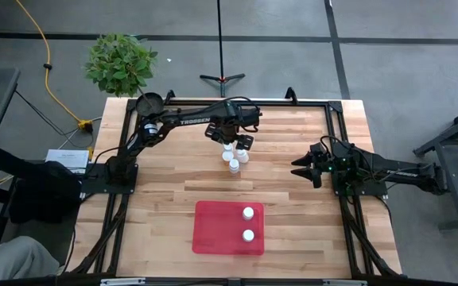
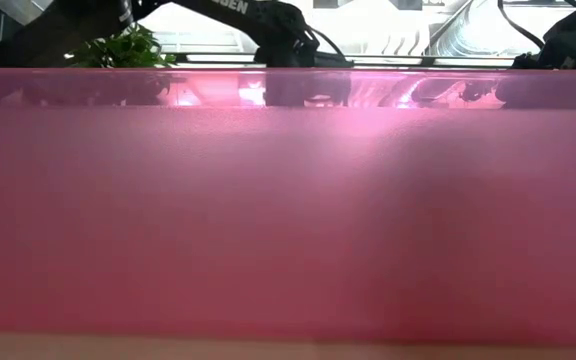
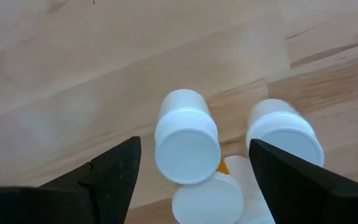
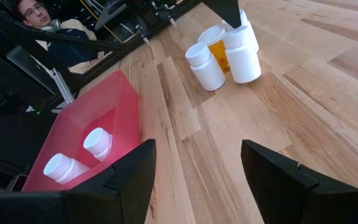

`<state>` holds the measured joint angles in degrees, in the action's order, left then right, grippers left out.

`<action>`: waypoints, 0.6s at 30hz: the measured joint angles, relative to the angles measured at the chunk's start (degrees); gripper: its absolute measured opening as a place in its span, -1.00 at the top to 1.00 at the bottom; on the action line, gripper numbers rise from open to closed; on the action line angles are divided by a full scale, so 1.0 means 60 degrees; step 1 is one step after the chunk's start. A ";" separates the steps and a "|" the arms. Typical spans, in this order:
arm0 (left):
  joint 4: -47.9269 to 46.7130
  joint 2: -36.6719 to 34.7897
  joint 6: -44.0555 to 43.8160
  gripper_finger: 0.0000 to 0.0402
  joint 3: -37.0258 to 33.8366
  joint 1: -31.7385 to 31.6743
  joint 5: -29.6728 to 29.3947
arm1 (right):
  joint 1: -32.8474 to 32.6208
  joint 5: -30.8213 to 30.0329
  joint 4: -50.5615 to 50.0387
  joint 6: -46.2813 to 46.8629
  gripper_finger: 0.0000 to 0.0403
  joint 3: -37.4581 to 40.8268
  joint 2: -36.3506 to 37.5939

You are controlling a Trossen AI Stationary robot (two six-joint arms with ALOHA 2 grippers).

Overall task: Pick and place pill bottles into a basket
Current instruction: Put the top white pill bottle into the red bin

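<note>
A cluster of white-capped pill bottles [image 1: 234, 157] stands upright on the wooden table near its middle; one has an amber body [image 4: 218, 46]. My left gripper [image 1: 233, 139] hangs open over the cluster, pointing down. Its fingers stand on either side of one white bottle [image 3: 187, 144], above it and touching nothing. Two more bottles [image 1: 248, 213] [image 1: 248, 234] lie in the red basket [image 1: 213, 230] near the front edge. At the table's right side my right gripper [image 1: 304, 167] waits open [image 4: 194, 162] with nothing in it.
A small dark round pot [image 1: 149, 103] sits at the far left corner, with a potted plant [image 1: 120, 62] behind it. The basket's red wall [image 2: 288, 220] fills the low view. A person [image 4: 42, 28] sits off the table's front left corner. Bare wood lies between the cluster and the basket.
</note>
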<state>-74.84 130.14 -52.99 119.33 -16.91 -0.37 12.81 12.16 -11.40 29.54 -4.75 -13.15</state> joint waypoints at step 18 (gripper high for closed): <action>-0.0001 0.0008 0.0033 -0.67 -0.0001 0.0007 0.0398 | -0.0001 0.0000 0.0000 -0.0004 -0.12 0.0000 0.0000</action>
<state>-74.85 130.19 -52.80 119.33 -16.86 2.02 12.81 12.16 -11.40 29.52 -4.75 -13.15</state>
